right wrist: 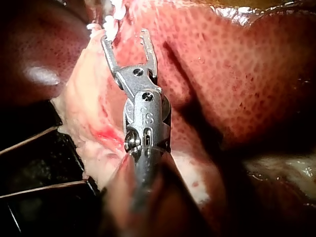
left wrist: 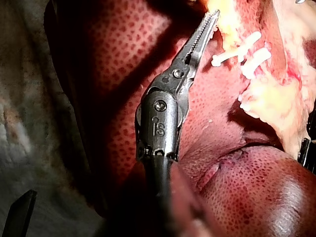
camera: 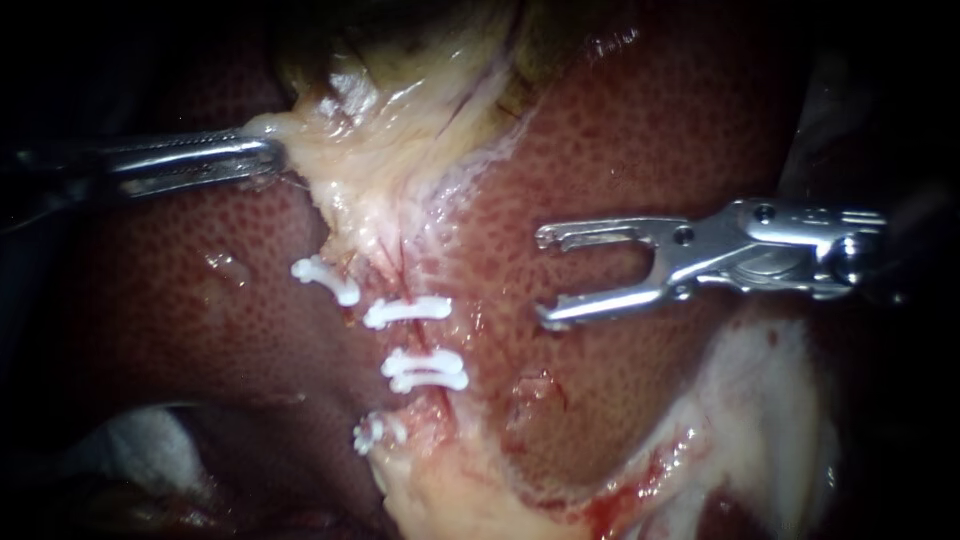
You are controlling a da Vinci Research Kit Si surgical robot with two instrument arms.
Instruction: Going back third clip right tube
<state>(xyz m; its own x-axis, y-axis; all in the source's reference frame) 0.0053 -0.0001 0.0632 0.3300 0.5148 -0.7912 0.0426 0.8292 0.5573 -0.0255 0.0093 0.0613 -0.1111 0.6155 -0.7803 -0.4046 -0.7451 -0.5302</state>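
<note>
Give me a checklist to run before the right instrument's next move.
1. Right instrument jaws open and empty: ok.
2. Right instrument clear of the white clips, over the liver: ok.
3. The clips in the endoscope view: ok.
4. Clips fully closed: cannot tell.
5. Left instrument jaws shut on the pale tissue above the clips: ok.

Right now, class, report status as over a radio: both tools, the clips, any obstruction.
Left tool shut on pale tissue. Right tool open, empty, apart from clips. Several clips in view. Nothing between.
</note>
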